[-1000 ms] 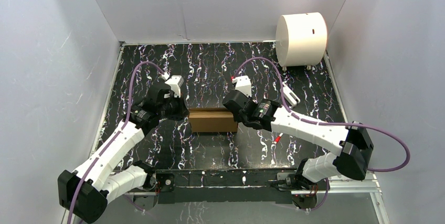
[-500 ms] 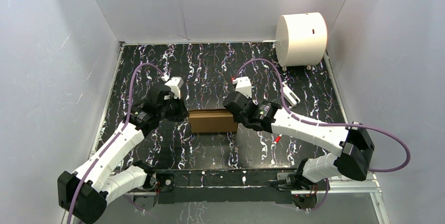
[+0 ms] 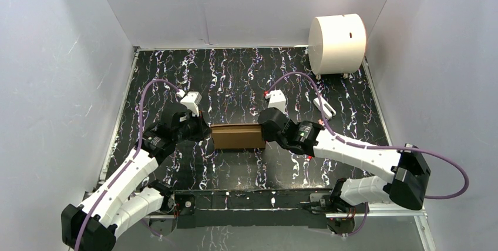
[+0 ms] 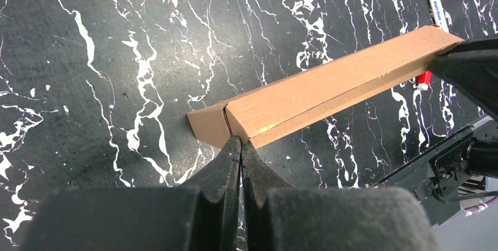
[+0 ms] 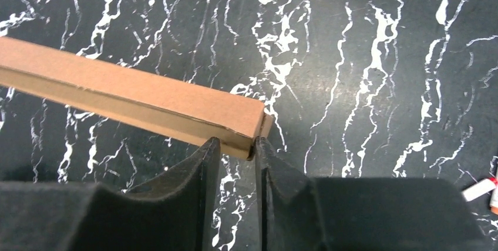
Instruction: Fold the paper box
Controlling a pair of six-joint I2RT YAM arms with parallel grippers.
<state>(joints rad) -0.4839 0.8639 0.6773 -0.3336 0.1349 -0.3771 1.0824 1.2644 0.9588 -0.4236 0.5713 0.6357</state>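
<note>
Wrist-only detail: paper box (image 4: 329, 86) end flap (image 4: 207, 126)

The left arm (image 3: 126, 171) and right arm (image 3: 352, 148) wear white shells over black joints, each trailed by a purple cable (image 3: 141, 116). The fingers (image 4: 220, 174) are matte black wedges.

Boxed in on three sides by plain white panels (image 3: 235, 4). Floored with a black tabletop (image 3: 235, 74) veined in white marbling. Lit evenly, with soft shadows only. Furnished in the far right corner with a large white cylinder (image 3: 336, 44) on its side; edged nearest by a metal rail (image 3: 258, 199).
</note>
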